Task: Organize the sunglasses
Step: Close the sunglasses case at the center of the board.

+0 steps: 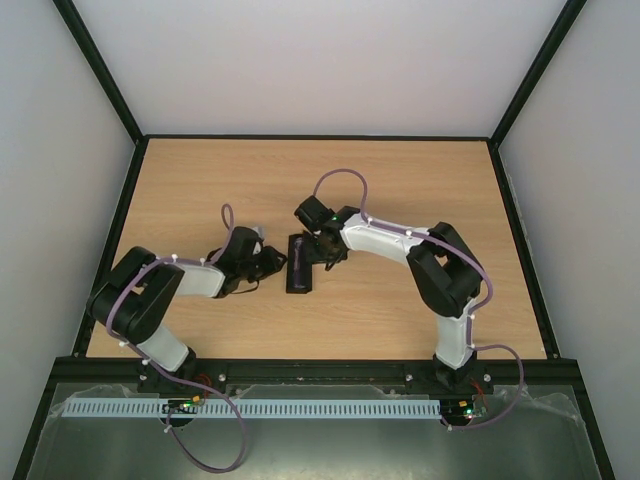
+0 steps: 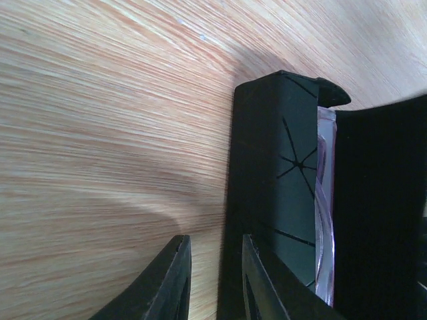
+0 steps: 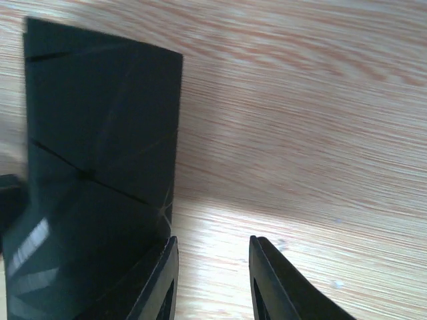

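The sunglasses (image 2: 324, 200) show only as a thin strip of pink frame in the slit of a black oblong case (image 2: 277, 173), which lies mid-table (image 1: 298, 264). My left gripper (image 2: 213, 239) sits at the case's left side (image 1: 271, 262). It is open by a narrow gap with wood between the fingers, and its right finger (image 2: 260, 287) lies against the case wall. My right gripper (image 3: 213, 240) is at the case's right side (image 1: 322, 252). It is open over bare wood, with its left finger (image 3: 160, 287) beside the case (image 3: 100, 153).
The wooden table (image 1: 420, 180) is bordered by black rails and white walls. Both arms bend inward toward the middle, with purple cables looping above them (image 1: 340, 178).
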